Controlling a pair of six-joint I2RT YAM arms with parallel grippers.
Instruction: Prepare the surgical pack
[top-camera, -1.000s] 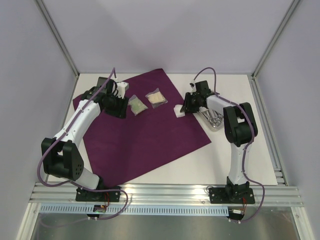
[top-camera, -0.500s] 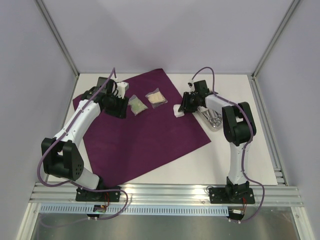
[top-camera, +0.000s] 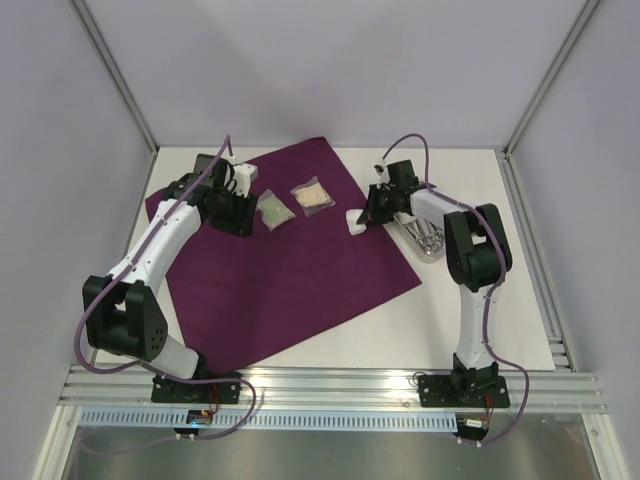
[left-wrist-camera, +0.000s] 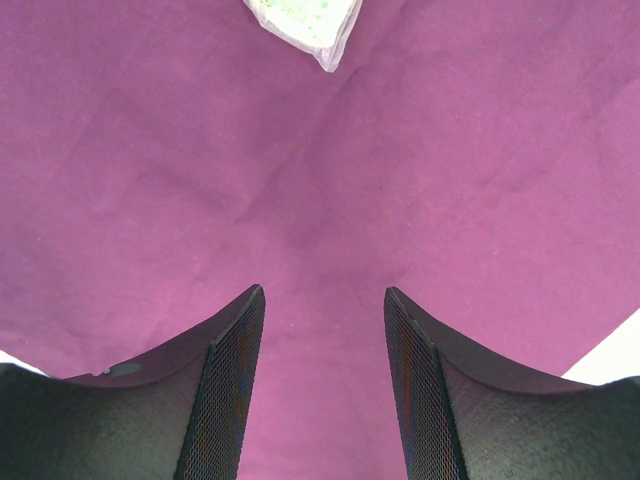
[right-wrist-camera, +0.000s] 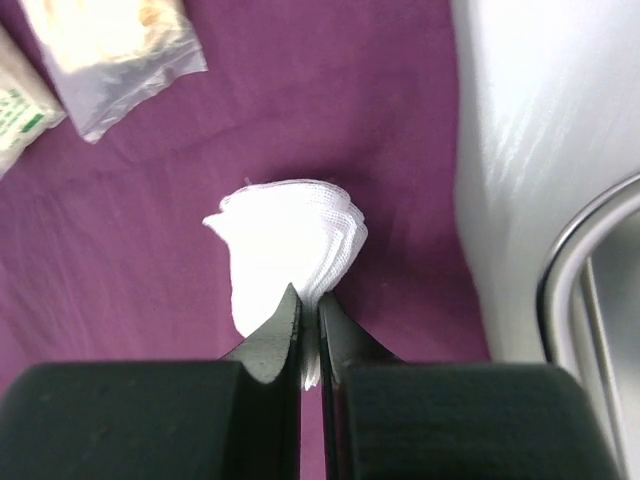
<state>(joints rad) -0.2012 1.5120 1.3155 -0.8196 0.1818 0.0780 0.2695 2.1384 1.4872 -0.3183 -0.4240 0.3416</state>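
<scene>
The deep-purple cloth (top-camera: 290, 260) lies spread on the table. My right gripper (right-wrist-camera: 310, 310) is shut on the white gauze pads (right-wrist-camera: 285, 240), pinching their near edge just over the cloth's right edge; the pads also show in the top view (top-camera: 355, 222). My left gripper (left-wrist-camera: 322, 300) is open and empty, well above the cloth (left-wrist-camera: 330, 180), near its far left corner (top-camera: 228, 208). Two clear packets (top-camera: 272, 210) (top-camera: 312, 195) lie on the cloth's far part. The steel tray (top-camera: 428, 240) with steel instruments sits on the white table to the right of the cloth.
The tray's rim (right-wrist-camera: 580, 270) shows at the right edge of the right wrist view. A white part of the left arm sits by its gripper at the cloth's far left. Grey walls and metal posts enclose the table on three sides.
My right gripper has closed on the gauze pads at the cloth's right edge. The left arm has not moved.
</scene>
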